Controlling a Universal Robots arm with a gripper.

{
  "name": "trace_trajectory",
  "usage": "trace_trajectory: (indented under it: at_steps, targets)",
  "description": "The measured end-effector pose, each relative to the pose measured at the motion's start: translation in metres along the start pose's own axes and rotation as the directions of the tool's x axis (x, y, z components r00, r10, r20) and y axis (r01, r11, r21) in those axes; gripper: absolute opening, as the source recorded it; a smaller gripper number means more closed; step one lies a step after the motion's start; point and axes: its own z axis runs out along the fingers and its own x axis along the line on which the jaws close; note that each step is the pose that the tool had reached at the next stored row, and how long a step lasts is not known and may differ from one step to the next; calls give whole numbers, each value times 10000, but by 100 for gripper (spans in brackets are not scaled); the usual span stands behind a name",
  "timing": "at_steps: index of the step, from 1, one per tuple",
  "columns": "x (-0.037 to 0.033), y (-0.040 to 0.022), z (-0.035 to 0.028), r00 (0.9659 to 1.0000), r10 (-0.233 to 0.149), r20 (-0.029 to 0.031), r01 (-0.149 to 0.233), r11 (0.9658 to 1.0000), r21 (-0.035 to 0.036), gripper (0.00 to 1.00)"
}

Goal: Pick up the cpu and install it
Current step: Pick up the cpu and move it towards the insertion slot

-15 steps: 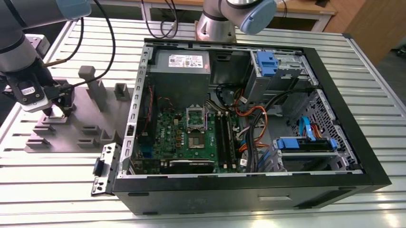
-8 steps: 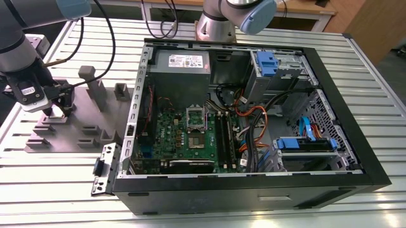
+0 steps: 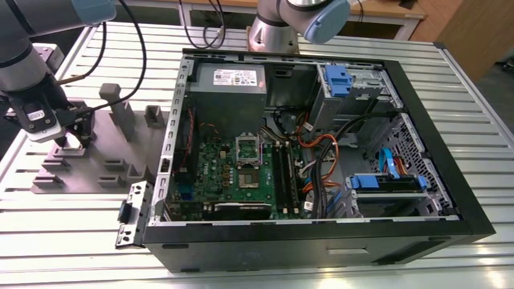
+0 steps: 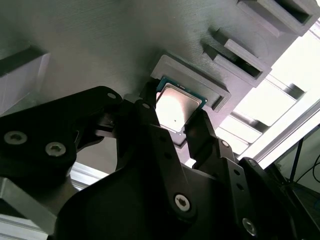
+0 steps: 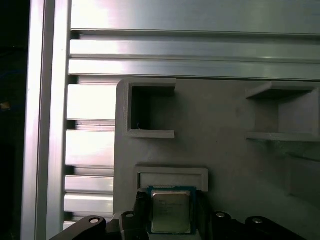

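Two fingers point(image 4: 157, 132) of the pincer point(image 4: 173, 113) pinch the cpu point(image 4: 178, 106) between them at the grey holder point(image 4: 100, 45), at nine o'clock from the computer case point(image 3: 281, 253) in the exterior view.

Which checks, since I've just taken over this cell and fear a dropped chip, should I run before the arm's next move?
1. The cpu sits between the fingers of the gripper: ok.
2. Fingers pressed on two opposite edges of the cpu: ok, as it looks in both wrist views.
3. Cpu clear of the grey fixture: cannot tell.
4. Side of the computer case open, with the motherboard exposed: ok.
5. Socket open and empty: ok.
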Motion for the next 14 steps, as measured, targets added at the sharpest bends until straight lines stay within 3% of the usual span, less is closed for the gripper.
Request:
trace_trajectory:
  at_steps: [10, 14]
  targets:
    - [-6, 0, 0, 10000, 43, 1, -43, 10000, 0, 49]
    - [-6, 0, -2, 10000, 43, 1, -43, 10000, -1, 57]
